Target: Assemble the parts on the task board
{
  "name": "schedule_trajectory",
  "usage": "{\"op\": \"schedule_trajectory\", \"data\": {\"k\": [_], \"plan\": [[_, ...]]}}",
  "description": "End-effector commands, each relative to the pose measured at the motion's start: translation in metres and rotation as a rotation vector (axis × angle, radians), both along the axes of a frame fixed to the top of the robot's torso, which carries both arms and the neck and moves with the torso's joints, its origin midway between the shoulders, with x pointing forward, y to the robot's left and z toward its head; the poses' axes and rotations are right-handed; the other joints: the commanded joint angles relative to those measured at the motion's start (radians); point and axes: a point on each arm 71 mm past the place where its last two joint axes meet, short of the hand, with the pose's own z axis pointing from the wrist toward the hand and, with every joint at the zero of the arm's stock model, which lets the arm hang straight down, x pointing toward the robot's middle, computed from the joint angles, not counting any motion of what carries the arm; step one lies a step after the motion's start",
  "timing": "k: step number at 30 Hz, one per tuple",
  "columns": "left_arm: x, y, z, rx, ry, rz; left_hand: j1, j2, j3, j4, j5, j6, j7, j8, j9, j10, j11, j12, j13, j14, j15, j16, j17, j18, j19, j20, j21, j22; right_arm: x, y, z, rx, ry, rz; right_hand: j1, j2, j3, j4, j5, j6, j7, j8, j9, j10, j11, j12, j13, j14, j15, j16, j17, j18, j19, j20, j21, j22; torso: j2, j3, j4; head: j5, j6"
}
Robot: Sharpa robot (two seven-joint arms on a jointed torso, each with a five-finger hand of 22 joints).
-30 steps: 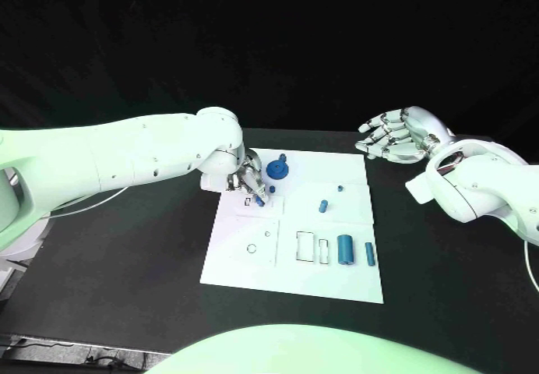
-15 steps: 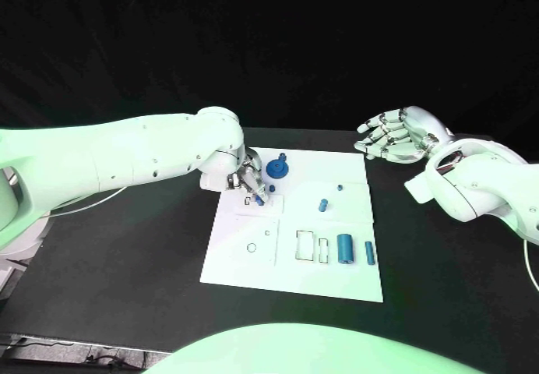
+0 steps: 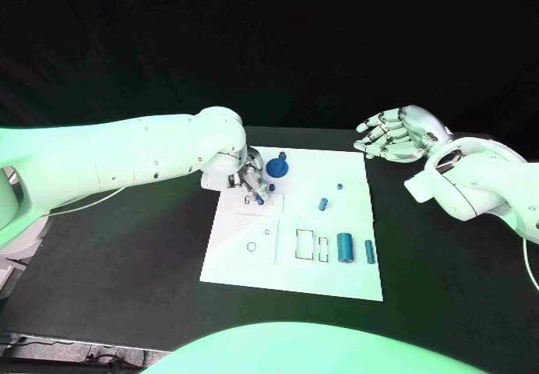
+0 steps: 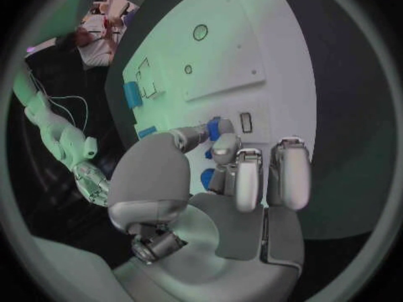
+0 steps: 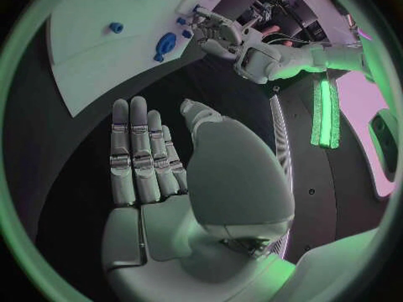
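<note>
The white task board [image 3: 294,269] lies in the middle of the table. My left hand [image 3: 248,178] is over its far left part and pinches a small blue part [image 3: 258,199] between thumb and a finger. The left wrist view shows this blue part [image 4: 220,126] right beside a small rectangular slot [image 4: 245,122]. A round blue gear-like part [image 3: 280,167] stands just beyond the hand. Two small blue pieces [image 3: 322,206] sit mid-board, and two blue cylinders [image 3: 345,248] lie near the right edge. My right hand [image 3: 396,134] hovers open beyond the board's far right corner, holding nothing.
Empty outlined recesses [image 3: 305,244] and a small ring hole [image 3: 251,248] mark the board's near half. Black table [image 3: 124,257] surrounds the board. In the right wrist view, the board [image 5: 84,60] and the gear-like part [image 5: 165,43] lie beyond my spread right hand [image 5: 151,161].
</note>
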Motion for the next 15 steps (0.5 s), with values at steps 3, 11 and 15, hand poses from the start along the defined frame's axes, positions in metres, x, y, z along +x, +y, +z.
{"op": "schedule_trajectory", "data": {"k": [3,11,15], "plan": [[-0.001,-0.0018,-0.0016,0.022,-0.029,-0.012,0.002,0.011,0.204,-0.196,0.003,-0.002,-0.005,0.004,0.001,0.002,0.001,0.002,-0.001,0.104,0.0,0.006,0.263,0.002,0.008,0.0,0.002,0.075,-0.0006,0.0017,-0.0003,-0.003,0.003,0.019,-0.009,-0.005,-0.004,0.001,0.003,-0.002,0.016,0.006,-0.001,0.007,0.003,0.001,-0.001,0.005,-0.002,-0.006,-0.001,0.011,0.001,0.002,-0.004,-0.001,-0.001,0.0004,-0.0002,0.001,0.0],[-0.0017,-0.0019,-0.0014,0.029,-0.045,-0.018,0.0,0.011,0.205,-0.196,0.003,-0.002,-0.005,0.004,0.002,0.002,0.0,0.002,-0.002,0.104,0.0,0.006,0.263,0.002,0.008,0.0,0.003,0.075,-0.0004,0.0012,-0.0004,-0.004,0.003,0.018,-0.009,-0.005,-0.004,0.001,0.003,-0.002,0.016,0.006,-0.001,0.007,0.003,0.001,-0.001,0.005,-0.002,-0.006,-0.001,0.011,0.001,0.002,-0.004,-0.001,0.0,0.0,0.0004,0.001,0.001],[-0.0024,-0.0021,-0.0011,0.028,-0.056,-0.018,0.0,0.011,0.206,-0.197,0.003,-0.002,-0.005,0.004,0.002,0.003,0.0,0.002,-0.001,0.104,0.0,0.006,0.263,0.001,0.01,0.0,0.004,0.078,-0.0005,0.0009,-0.0004,-0.004,0.003,0.018,-0.009,-0.005,-0.004,0.001,0.003,-0.002,0.016,0.006,-0.001,0.007,0.003,0.001,-0.001,0.005,-0.002,-0.006,-0.001,0.011,0.001,0.002,-0.004,-0.001,0.001,0.0001,0.0007,0.001,0.001]]}}
